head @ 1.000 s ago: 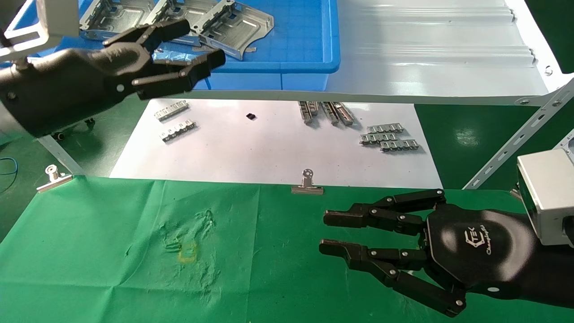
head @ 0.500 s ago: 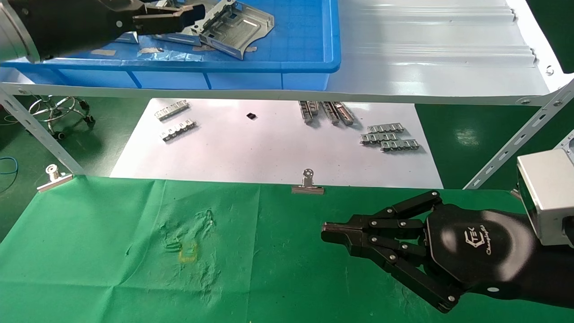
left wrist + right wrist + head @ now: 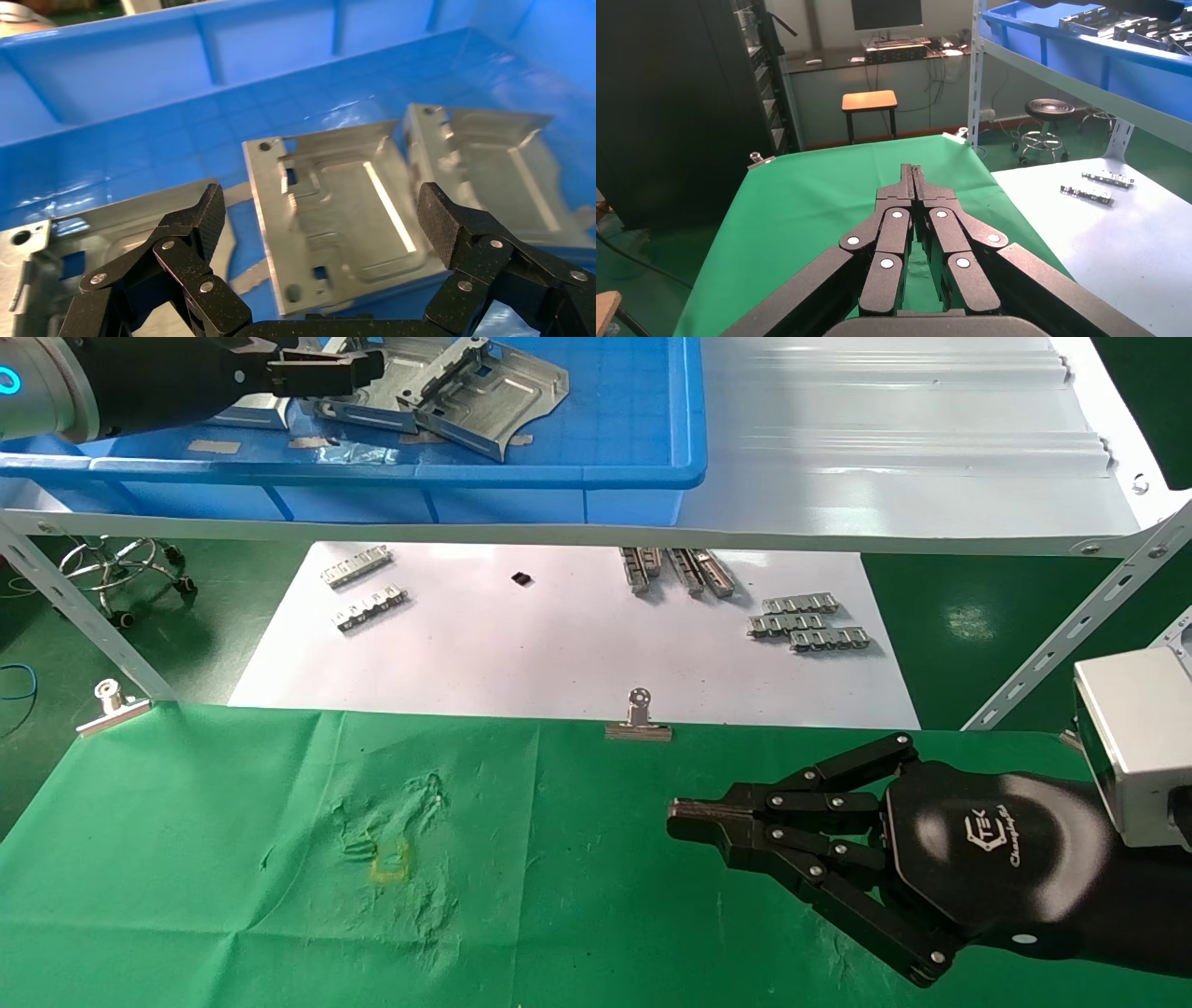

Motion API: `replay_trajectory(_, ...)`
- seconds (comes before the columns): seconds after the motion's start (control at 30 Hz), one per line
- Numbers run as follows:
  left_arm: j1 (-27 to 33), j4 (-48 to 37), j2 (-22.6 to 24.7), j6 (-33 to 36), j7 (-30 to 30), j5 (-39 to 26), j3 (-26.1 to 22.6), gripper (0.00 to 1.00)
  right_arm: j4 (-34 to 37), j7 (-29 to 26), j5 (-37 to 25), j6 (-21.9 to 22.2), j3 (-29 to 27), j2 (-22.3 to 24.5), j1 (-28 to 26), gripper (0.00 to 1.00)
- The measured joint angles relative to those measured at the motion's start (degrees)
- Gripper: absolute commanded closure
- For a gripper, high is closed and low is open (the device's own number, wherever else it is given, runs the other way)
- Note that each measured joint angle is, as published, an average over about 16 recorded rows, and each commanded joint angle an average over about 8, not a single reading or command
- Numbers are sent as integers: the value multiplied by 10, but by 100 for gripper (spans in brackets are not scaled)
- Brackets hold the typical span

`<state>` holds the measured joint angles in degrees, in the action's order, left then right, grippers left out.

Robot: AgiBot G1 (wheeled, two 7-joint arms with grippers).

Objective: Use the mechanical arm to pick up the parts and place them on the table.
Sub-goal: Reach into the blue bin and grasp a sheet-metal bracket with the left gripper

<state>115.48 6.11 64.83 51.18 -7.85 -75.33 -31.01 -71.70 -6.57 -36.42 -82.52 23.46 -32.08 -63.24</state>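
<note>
Head view: the left claw hand [image 3: 317,370] reaches into the blue bin [image 3: 596,477] at upper left, over the sheet-metal brackets [image 3: 484,393]; since a moment ago it has drawn slightly left. The right claw hand [image 3: 684,822] hovers over the green-cloth table [image 3: 233,859] at lower right, its fingers now closed.

Left wrist view: fingers [image 3: 200,217] spread wide above a bracket [image 3: 337,217], not touching.

Right wrist view: fingertips [image 3: 914,175] pressed together, empty.

You have three parts [image 3: 337,217] visible in one blue bin [image 3: 643,477], and two pincers: left [image 3: 316,232], right [image 3: 689,817]. At least three binder clips [image 3: 639,721] edge the green tabletop [image 3: 233,859]. The toothed strips [image 3: 808,621] on the white sheet [image 3: 540,645] lie in four groups, their exact number unclear.
</note>
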Motion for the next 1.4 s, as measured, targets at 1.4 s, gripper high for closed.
replay_trajectory(1.4, 3, -58, 47, -122, 43, 0, 3, 100, 0, 0, 0, 0, 0, 0, 0, 100)
